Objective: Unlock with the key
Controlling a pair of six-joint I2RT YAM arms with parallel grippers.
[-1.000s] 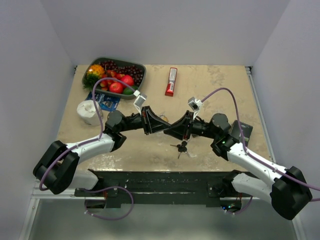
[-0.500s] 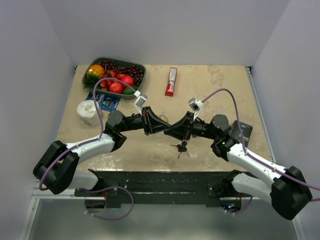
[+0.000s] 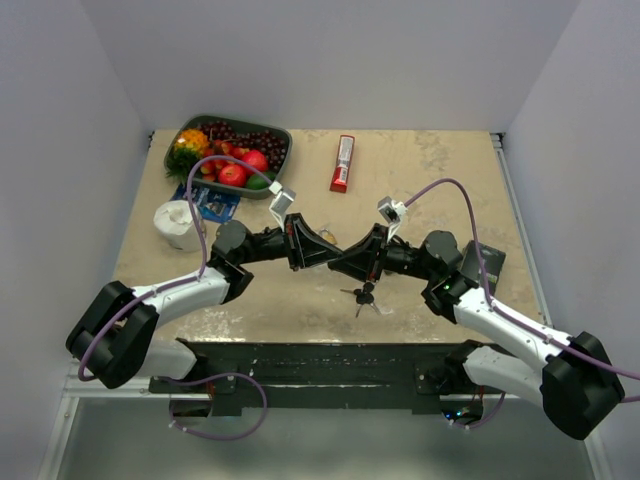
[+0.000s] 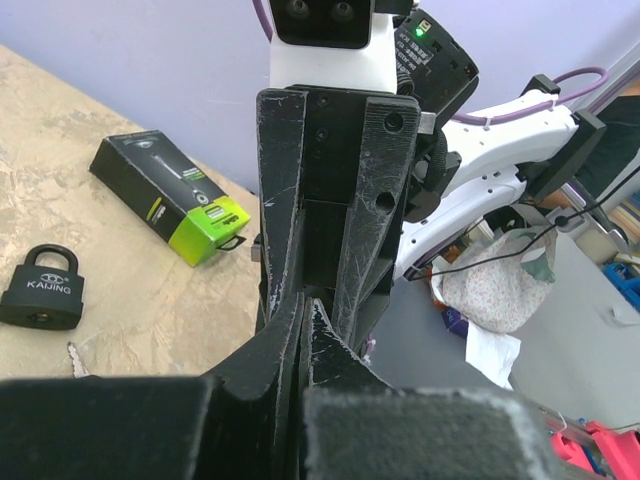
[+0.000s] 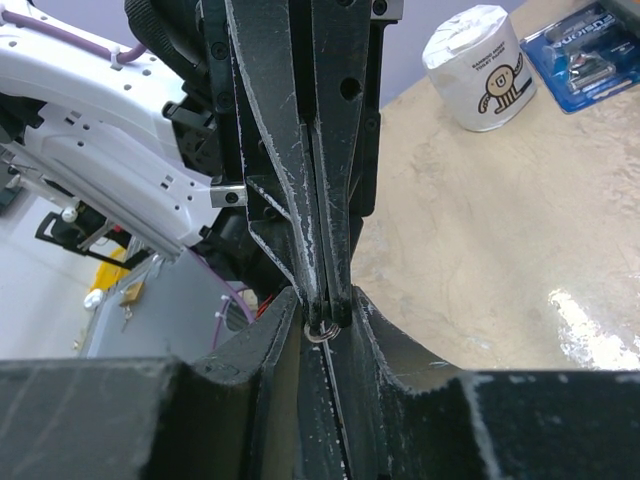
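The keys lie splayed on the table below right tool point(image 3: 345, 264); left tool point(image 3: 328, 255) abuts.

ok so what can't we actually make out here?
- Top external: the contact between left gripper and right gripper, covered by their own bodies.
- Right wrist: only a sliver of metal ring shows; which gripper pinches it is unclear.
- Left wrist only: black padlock, not found from above.
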